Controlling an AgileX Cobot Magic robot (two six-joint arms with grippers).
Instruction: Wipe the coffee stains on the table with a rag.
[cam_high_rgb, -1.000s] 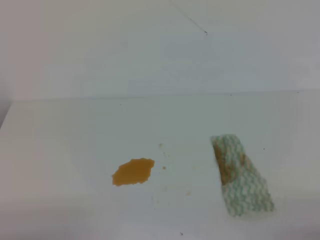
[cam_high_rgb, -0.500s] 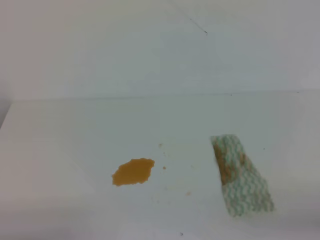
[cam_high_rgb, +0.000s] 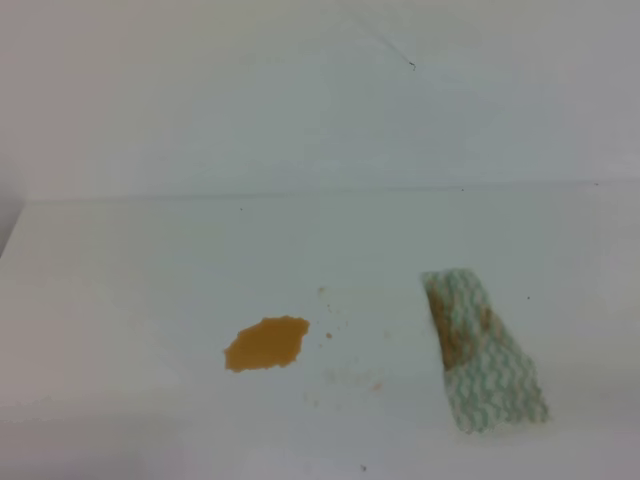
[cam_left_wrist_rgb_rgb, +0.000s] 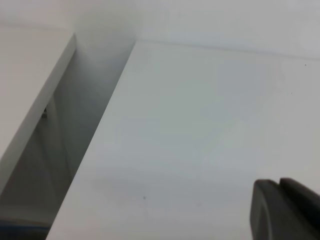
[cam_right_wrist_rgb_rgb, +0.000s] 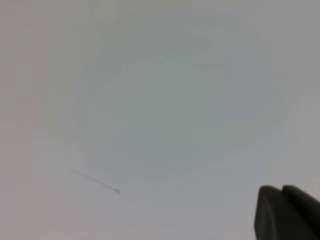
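Note:
The coffee stains (cam_high_rgb: 266, 343) are an orange-brown oval puddle on the white table (cam_high_rgb: 120, 290), left of centre, with a few tiny specks to its right. The rag (cam_high_rgb: 482, 350), white with a green wavy net and brown blotches, lies flat to the right of the puddle, apart from it. Neither gripper shows in the exterior high view. The left gripper (cam_left_wrist_rgb_rgb: 280, 186) shows only as dark fingertips lying together at the lower right of the left wrist view, over bare table (cam_left_wrist_rgb_rgb: 200, 125). The right gripper (cam_right_wrist_rgb_rgb: 282, 192) shows the same way, facing a plain white surface.
A white back wall (cam_high_rgb: 300, 90) rises behind the table, with a thin dark hairline mark (cam_high_rgb: 395, 52); that mark also shows in the right wrist view (cam_right_wrist_rgb_rgb: 97, 181). The table's left edge (cam_left_wrist_rgb_rgb: 95, 145) drops into a shadowed gap beside a white panel (cam_left_wrist_rgb_rgb: 30, 115).

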